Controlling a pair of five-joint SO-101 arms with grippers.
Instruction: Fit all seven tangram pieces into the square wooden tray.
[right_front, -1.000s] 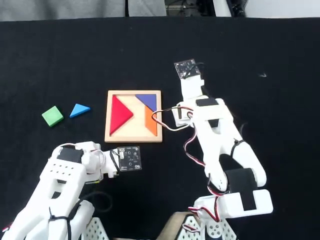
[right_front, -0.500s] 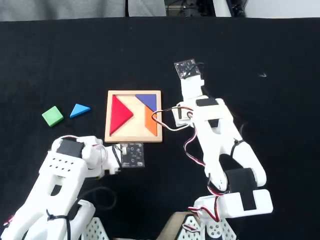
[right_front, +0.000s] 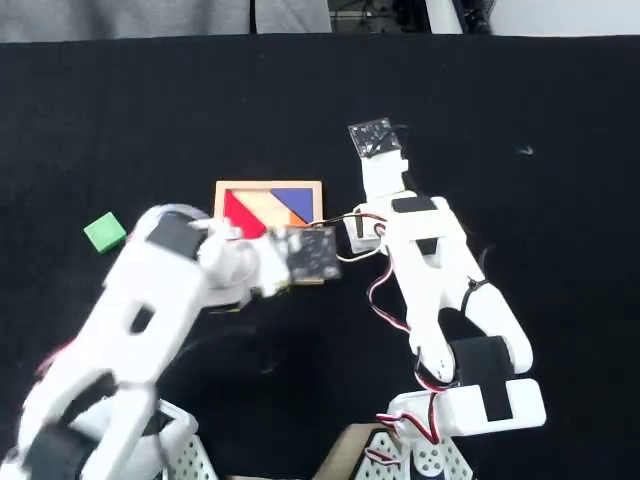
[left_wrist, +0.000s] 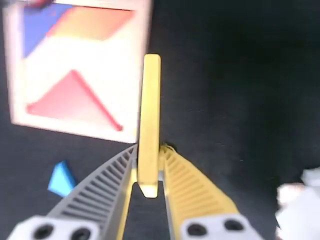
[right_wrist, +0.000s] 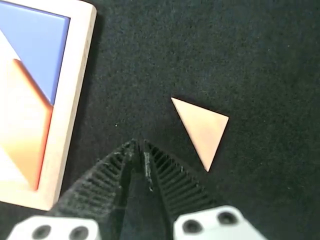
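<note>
The square wooden tray (right_front: 268, 186) holds a red triangle (right_front: 236, 210), a blue triangle (right_front: 291, 200) and an orange piece (left_wrist: 92, 22). My left arm (right_front: 165, 290) lies across the tray's near part. Its gripper (left_wrist: 149, 149) is shut on a yellow piece (left_wrist: 150, 100) held edge-on beside the tray's rim (left_wrist: 145, 60). My right gripper (right_wrist: 139, 146) is shut with nothing in it, low over the cloth between the tray's edge (right_wrist: 75, 75) and a pale orange triangle (right_wrist: 202, 127). A green square (right_front: 104, 232) lies left of the tray, and a small blue triangle (left_wrist: 61, 178) lies near it.
The black cloth covers the whole table. My right arm (right_front: 430, 270) stretches from the near edge up along the tray's right side, with a looping cable (right_front: 335, 250) reaching toward the tray. Open cloth lies beyond the tray and far right.
My left arm has swung from the near left up and to the right, over the tray's front edge, now covering the small blue triangle in the high view. The right arm has kept still.
</note>
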